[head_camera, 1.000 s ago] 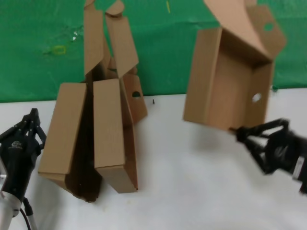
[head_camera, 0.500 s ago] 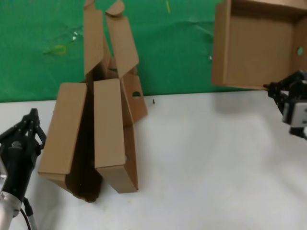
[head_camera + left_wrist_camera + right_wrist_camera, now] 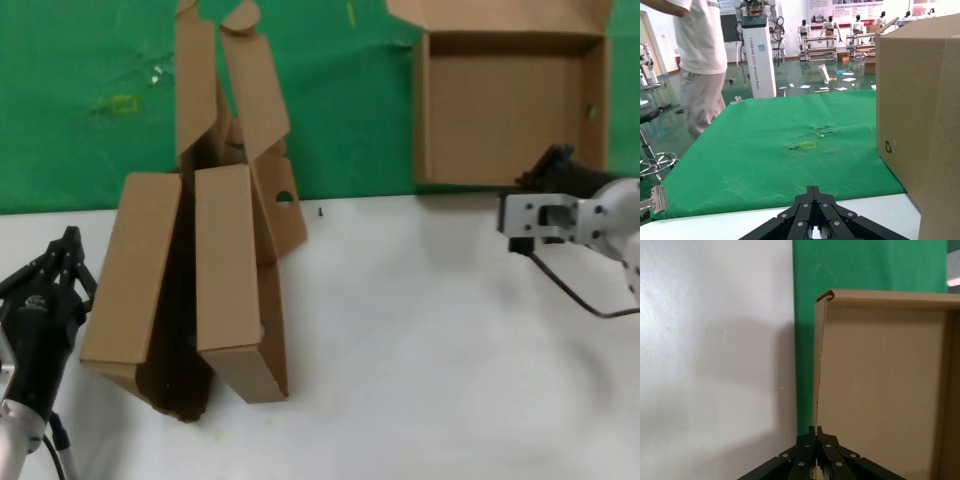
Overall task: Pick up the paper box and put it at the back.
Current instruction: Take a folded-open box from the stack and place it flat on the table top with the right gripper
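Paper box (image 3: 505, 110) sits at the far right, open side up, over the green cloth at the back (image 3: 90, 150); lid flap folded out twd the rear, small round hole in its right wall. Can't tell if it rests flat on the cloth. Its near wall lies just above the cloth/counter line. In the right wrist view the box (image 3: 880, 385) fills the right half, cloth (image 3: 805, 335) showing behind it, white counter (image 3: 715, 350) to the side.

Right hand (image 3: 545, 180) is at the box's near-right corner, arm coming in from the right edge. Wrist view shows its fingers (image 3: 805, 447) together, pinched on the box's wall edge.

Left hand (image 3: 62, 255) hangs over the counter (image 3: 400, 350) at the near left, well apart from the box, fingers (image 3: 802, 215) together w/ nothing between them.

Between the two: a heap of other cardboard boxes (image 3: 215, 260), narrow slabs leaning on each other, straddling the cloth edge; one looms at the side of the left wrist view (image 3: 920, 120). A person (image 3: 700, 65) stands beyond the cloth in that view.
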You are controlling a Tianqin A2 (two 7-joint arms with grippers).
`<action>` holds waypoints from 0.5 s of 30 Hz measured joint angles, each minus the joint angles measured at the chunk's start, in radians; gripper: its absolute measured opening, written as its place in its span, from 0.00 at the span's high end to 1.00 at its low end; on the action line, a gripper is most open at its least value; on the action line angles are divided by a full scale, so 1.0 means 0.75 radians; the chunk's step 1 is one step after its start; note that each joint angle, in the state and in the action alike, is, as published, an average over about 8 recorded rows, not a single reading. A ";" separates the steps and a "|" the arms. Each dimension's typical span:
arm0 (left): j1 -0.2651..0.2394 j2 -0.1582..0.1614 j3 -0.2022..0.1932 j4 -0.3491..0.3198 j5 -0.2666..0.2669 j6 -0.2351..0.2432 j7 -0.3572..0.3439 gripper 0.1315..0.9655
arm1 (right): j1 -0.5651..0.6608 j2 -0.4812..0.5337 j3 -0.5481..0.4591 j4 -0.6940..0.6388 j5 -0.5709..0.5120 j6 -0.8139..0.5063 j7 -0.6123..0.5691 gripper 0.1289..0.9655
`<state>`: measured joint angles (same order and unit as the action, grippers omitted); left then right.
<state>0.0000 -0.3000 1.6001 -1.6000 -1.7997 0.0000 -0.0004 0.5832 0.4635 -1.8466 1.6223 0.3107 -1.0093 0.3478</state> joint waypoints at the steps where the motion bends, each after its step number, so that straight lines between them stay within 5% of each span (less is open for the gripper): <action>1: 0.000 0.000 0.000 0.000 0.000 0.000 0.000 0.99 | 0.009 -0.015 -0.005 -0.015 -0.010 -0.006 -0.001 0.98; 15: 0.000 0.000 0.000 0.000 0.000 0.000 0.000 0.99 | 0.037 -0.110 0.001 -0.110 -0.103 0.032 -0.040 0.98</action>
<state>0.0000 -0.3000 1.6000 -1.6000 -1.7997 0.0000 -0.0004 0.6110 0.3814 -1.8462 1.5398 0.2333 -0.9855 0.3177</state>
